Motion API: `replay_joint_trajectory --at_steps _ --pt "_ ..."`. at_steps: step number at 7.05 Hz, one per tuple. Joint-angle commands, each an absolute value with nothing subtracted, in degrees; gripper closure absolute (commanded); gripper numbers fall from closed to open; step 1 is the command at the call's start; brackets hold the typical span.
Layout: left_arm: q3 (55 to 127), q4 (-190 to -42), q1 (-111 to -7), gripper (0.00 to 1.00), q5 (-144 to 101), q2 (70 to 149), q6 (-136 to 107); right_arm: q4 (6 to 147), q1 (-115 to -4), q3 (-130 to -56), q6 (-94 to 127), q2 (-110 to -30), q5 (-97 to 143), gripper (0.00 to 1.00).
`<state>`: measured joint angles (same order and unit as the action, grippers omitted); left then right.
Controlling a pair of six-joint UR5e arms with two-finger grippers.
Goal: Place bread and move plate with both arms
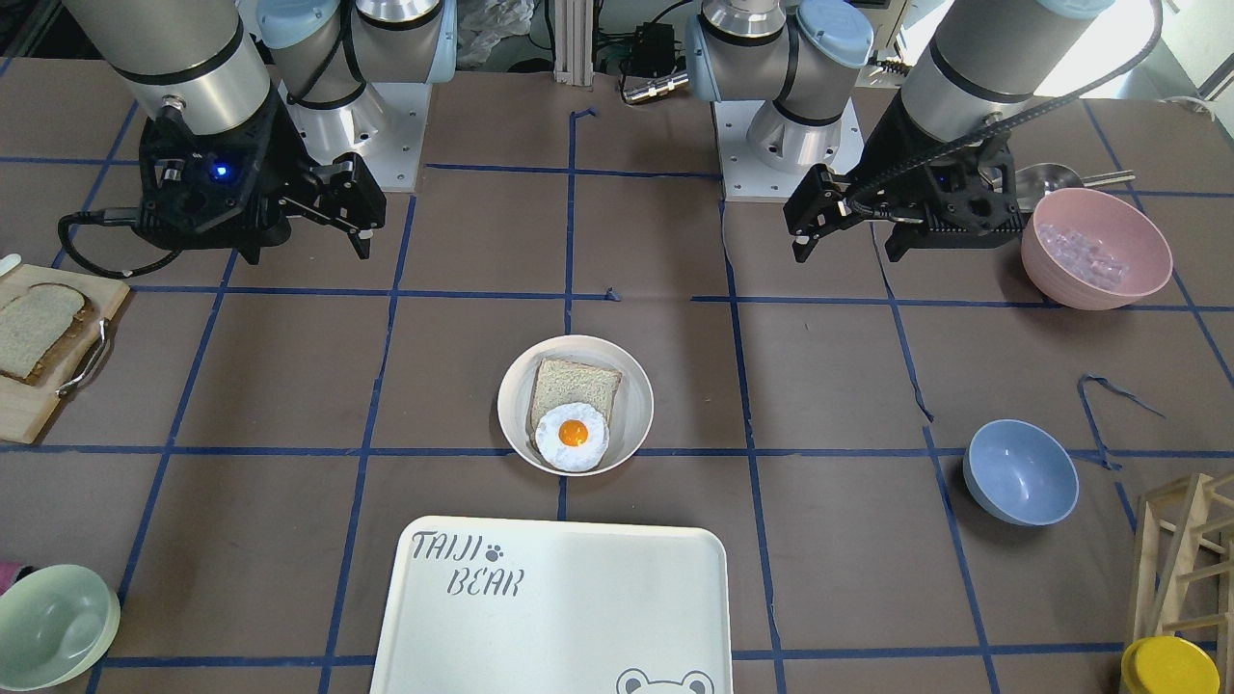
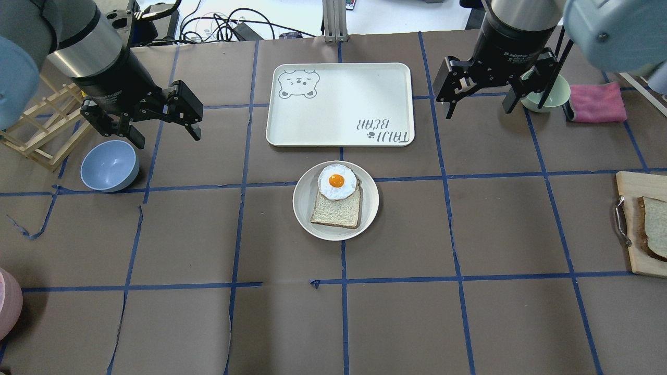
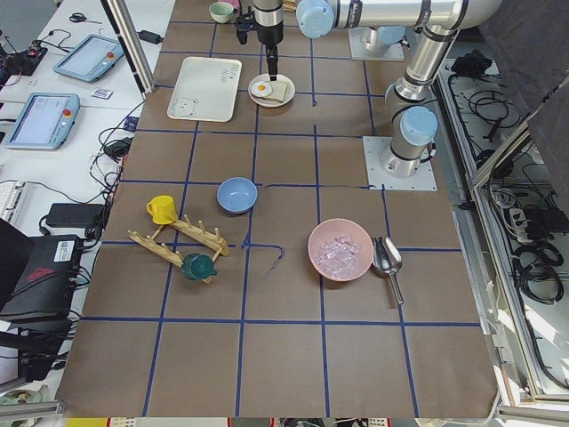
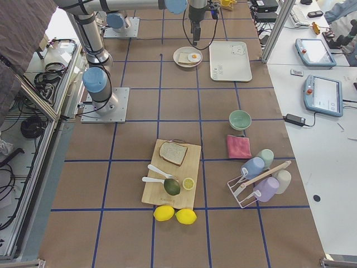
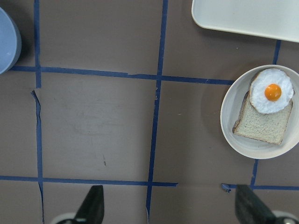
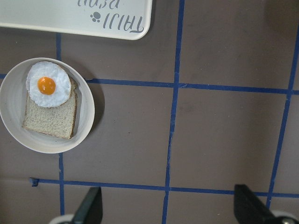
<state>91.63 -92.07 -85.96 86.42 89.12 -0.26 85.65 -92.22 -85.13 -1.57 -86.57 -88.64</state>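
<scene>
While hovering above the table (image 2: 469,323), the left gripper (image 2: 168,139) is holding its jaws spread wide. It is gripping nothing and touching nothing, near the blue bowl (image 2: 109,165). The right gripper (image 2: 478,110) is sitting the same way, fully spread and empty, just beside the green bowl (image 2: 555,91).

Counting two slices:
- The bread (image 2: 655,226), dark-crusted with a greyish crumb, is lying flat on a rectangular wooden board (image 2: 630,229) at the table's right end, well apart from the plate (image 2: 300,200).
- The paler slice (image 2: 336,208) is lying in that plate, with one fried egg (image 2: 337,182) overlapping its far edge.

One plate: round, shallow, cream, raised rim, sitting mid-table between the two grippers.

One tray (image 2: 338,88): rectangular, rounded corners, smooth cream, bear print. It is lying just beyond the plate, not touching it.

Three bowls in all: blue, green and the pink bowl (image 1: 1060,280), which is holding clear cubes.

The table covering is showing as matte brown with a blue tape grid.
</scene>
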Motion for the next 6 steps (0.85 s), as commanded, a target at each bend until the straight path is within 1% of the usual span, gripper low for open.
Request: replay_joint_trajectory --at_steps 1,2,6 --pt "91.67 -91.93 -85.87 0.00 86.40 89.12 -0.26 85.25 -92.29 -84.90 -1.15 -86.48 -88.24 0.00" --pt "91.67 -92.02 -85.87 0.00 86.48 89.12 -0.18 88.91 -92.29 -84.99 -0.62 -86.48 -88.76 0.00" --pt "91.67 -92.02 -85.69 0.00 86.48 89.12 -0.18 88.95 -92.02 -85.60 -0.70 -86.05 -89.30 0.00"
